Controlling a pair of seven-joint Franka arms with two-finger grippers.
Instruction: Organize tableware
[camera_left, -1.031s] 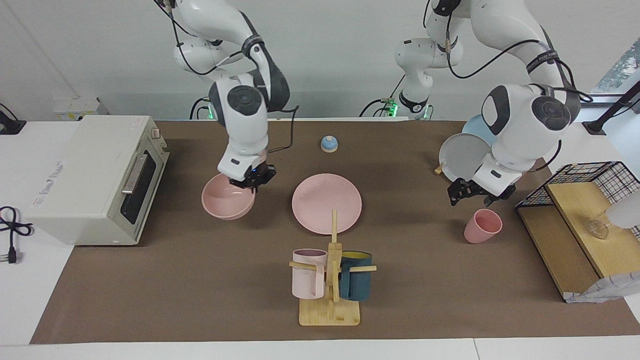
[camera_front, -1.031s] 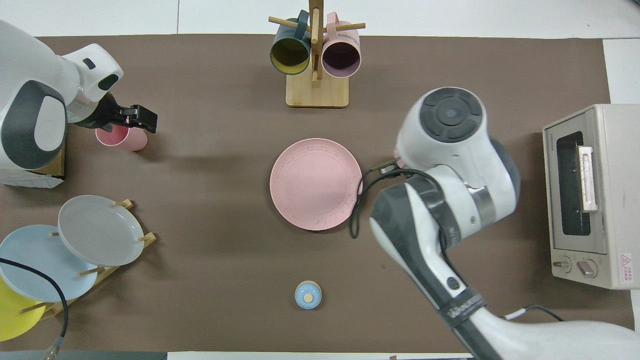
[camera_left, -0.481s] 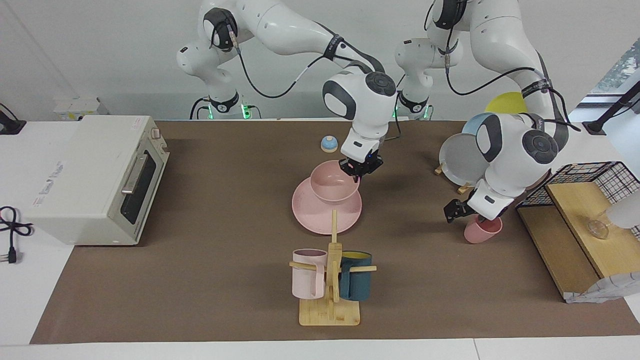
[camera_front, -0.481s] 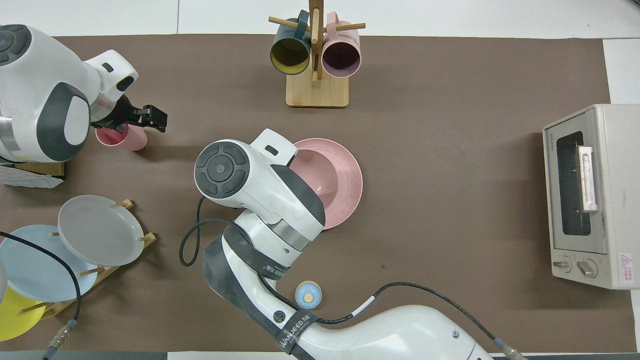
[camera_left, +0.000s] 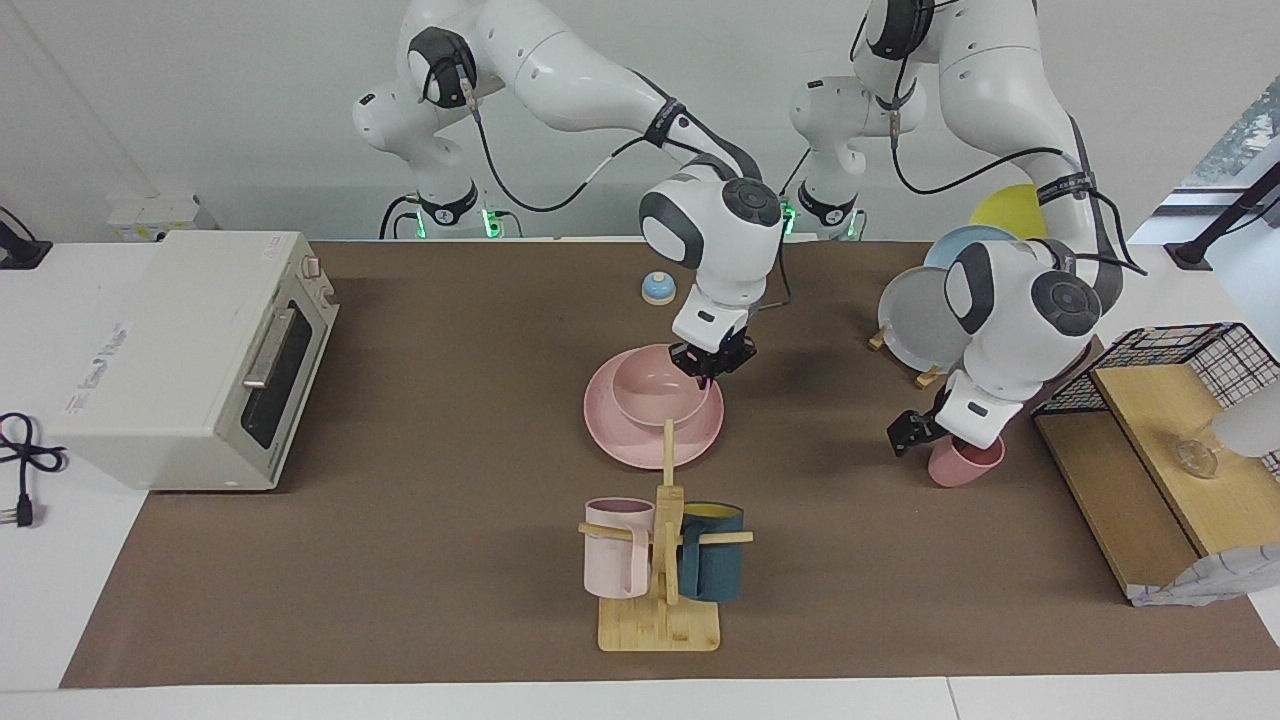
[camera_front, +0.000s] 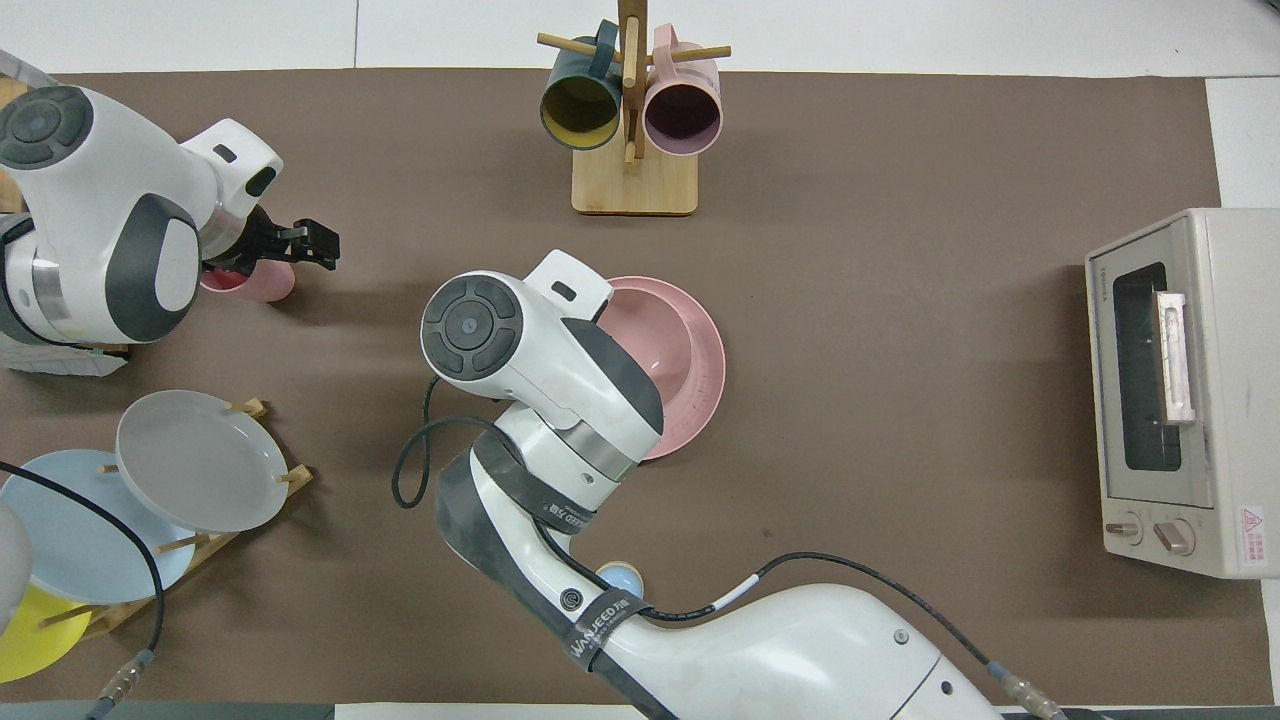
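Note:
The pink plate (camera_left: 625, 436) lies mid-table, and the pink bowl (camera_left: 655, 392) rests on it. My right gripper (camera_left: 711, 366) is shut on the bowl's rim, at the side toward the left arm's end. In the overhead view the right arm covers that grip, leaving part of the bowl (camera_front: 655, 340) and the plate (camera_front: 706, 388) visible. The pink cup (camera_left: 962, 468) stands upright near the wooden shelf. My left gripper (camera_left: 935, 432) is open, low over the cup's rim, one finger (camera_left: 903, 436) outside it. The cup (camera_front: 264, 286) also shows in the overhead view, partly under the left gripper (camera_front: 290, 248).
A wooden mug tree (camera_left: 662, 600) with a pale pink and a teal mug stands farther from the robots than the plate. A toaster oven (camera_left: 190, 355) sits at the right arm's end. A rack of grey, blue and yellow plates (camera_left: 918, 318), a wire-and-wood shelf (camera_left: 1150, 440) and a small bell (camera_left: 657, 288) are also there.
My right gripper carried the bowl from beside the oven over to the plate and lowered it onto it. My left gripper descended onto the cup.

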